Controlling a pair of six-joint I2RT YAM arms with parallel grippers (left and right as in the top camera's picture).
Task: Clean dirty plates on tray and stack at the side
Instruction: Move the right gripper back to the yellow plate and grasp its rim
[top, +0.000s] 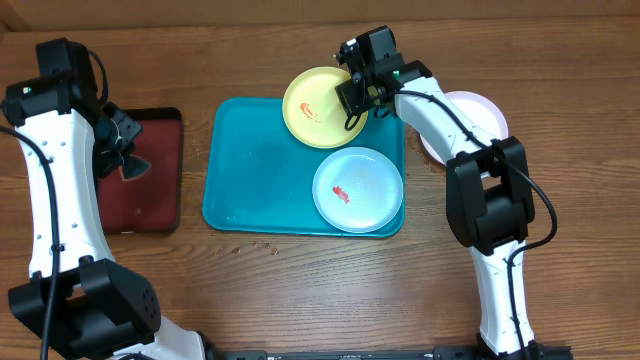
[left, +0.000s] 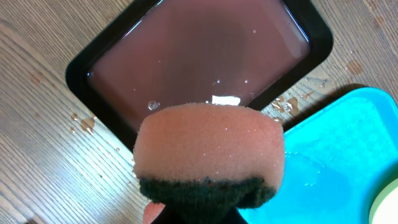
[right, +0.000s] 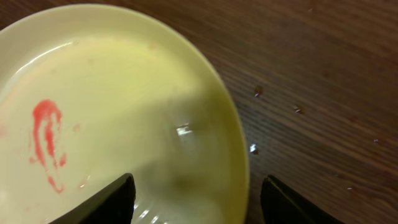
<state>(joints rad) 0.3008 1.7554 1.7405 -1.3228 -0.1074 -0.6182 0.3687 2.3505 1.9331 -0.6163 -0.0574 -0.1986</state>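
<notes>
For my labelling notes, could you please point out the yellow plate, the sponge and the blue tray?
yellow plate (top: 318, 100), overhead view, on the middle of its dish.
sponge (left: 208, 146), left wrist view, on its orange foam face.
blue tray (top: 255, 170), overhead view, on the bare left part of its floor.

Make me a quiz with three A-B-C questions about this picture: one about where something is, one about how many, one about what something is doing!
1. Where is the white plate?
A. On the table, right of the turquoise tray.
B. Inside the turquoise tray.
C. On the floor.

2. How many plates are there?
A. One.
B. Three.
C. Five.

3. What is the left gripper doing?
A. Hanging open, empty.
B. Holding a plate.
C. Squeezing a sponge.

Answers:
1 A, it lies on wood beside the tray.
2 B, yellow plate, mint plate, white plate.
3 C, its jaws are shut on the sponge.
</notes>
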